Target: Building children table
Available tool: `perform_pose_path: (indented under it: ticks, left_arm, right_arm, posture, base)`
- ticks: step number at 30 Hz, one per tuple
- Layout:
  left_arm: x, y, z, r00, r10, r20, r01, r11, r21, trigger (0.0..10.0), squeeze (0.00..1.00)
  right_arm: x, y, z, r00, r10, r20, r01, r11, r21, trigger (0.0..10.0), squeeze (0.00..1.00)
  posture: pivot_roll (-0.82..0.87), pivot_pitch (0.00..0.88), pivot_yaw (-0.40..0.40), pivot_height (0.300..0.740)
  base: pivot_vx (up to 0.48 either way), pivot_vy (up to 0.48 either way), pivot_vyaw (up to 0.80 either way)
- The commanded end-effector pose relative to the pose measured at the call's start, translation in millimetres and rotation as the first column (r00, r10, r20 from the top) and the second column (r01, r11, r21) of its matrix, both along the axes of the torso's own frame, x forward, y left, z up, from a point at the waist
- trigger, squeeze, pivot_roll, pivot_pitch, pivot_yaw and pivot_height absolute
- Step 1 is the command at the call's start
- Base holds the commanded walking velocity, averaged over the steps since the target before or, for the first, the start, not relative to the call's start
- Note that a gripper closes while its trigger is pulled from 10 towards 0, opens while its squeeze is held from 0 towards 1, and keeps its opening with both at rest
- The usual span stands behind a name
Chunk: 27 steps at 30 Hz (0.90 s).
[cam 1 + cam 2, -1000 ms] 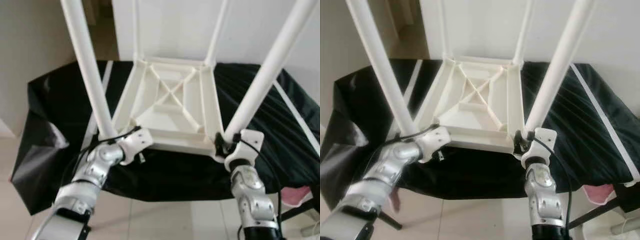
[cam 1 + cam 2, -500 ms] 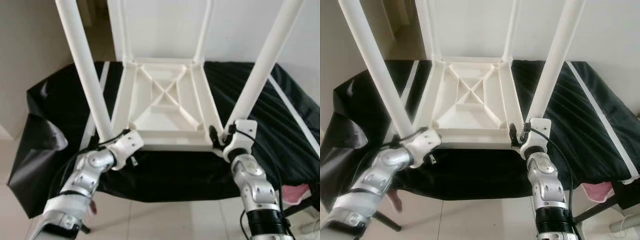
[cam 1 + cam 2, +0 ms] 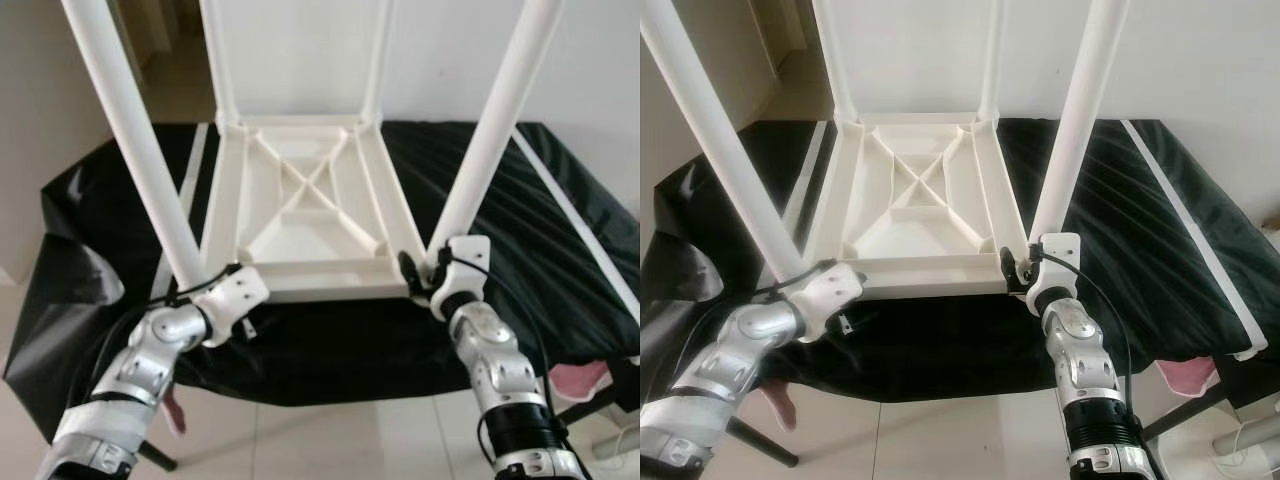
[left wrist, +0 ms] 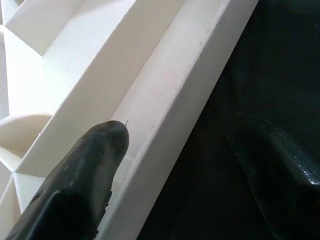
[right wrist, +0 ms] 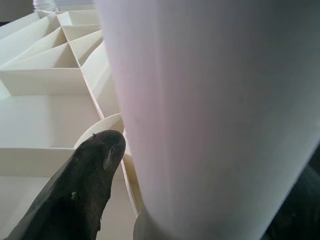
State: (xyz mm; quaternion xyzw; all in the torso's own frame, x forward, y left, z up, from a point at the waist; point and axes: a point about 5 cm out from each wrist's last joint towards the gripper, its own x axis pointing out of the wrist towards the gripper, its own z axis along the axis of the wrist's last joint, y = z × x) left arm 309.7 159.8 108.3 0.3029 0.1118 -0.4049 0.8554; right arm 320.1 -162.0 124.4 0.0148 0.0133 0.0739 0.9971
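A white plastic children's table (image 3: pixel 300 225) lies upside down on a black cloth (image 3: pixel 520 220), its four legs pointing up. My left gripper (image 3: pixel 240 300) is at the near left corner, beside the near left leg (image 3: pixel 140 150). In the left wrist view it (image 4: pixel 185 160) stands open astride the near rim (image 4: pixel 165 100), one finger inside the frame and one over the cloth. My right gripper (image 3: pixel 425 275) is at the near right corner, open around the base of the near right leg (image 3: pixel 490 130). That leg (image 5: pixel 215 100) sits between its fingers in the right wrist view.
The cloth-covered surface has white stripes (image 3: pixel 570 225) and ends just in front of my arms, with tiled floor (image 3: pixel 340 440) below. A white wall (image 3: pixel 600 60) rises behind. Something pink (image 3: pixel 585 380) lies low at the right, and a dark stand leg (image 3: pixel 155 460) at the lower left.
The table has shifted to the left and now looks squarer to me. Both grippers stay at the same near corners, with the arms reaching farther out.
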Motion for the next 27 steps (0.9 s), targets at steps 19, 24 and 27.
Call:
perform_pose_path:
  ticks: [19, 24, 27]
  left_arm:
    - [-46.9, -16.0, 5, 0.990, -0.089, -0.107, 0.022, 0.858, -0.513, 10.0, 0.00]
    - [-52.7, -32.9, 8, 0.985, -0.122, -0.118, 0.029, 0.805, -0.593, 10.0, 0.00]
    - [-57.3, -46.9, 9, 0.978, -0.168, -0.123, 0.059, 0.788, -0.612, 10.0, 0.00]
  right_arm:
    - [-28.8, 22.4, 20, 0.970, 0.092, 0.224, -0.114, 0.990, 0.085, 10.0, 0.00]
    - [-32.0, 24.9, 27, 0.962, 0.089, 0.259, -0.118, 0.988, 0.097, 10.0, 0.00]
    - [-31.4, 26.1, 31, 0.958, 0.083, 0.274, -0.117, 0.987, 0.111, 10.0, 0.00]
  posture:
    - [-0.02, 0.032, -0.025, 0.740]
    - [-0.02, 0.031, -0.026, 0.740]
    - [-0.02, 0.030, -0.027, 0.740]
  base:
    - [0.000, 0.000, 0.00]
    - [0.000, 0.000, 0.00]
    - [0.000, 0.000, 0.00]
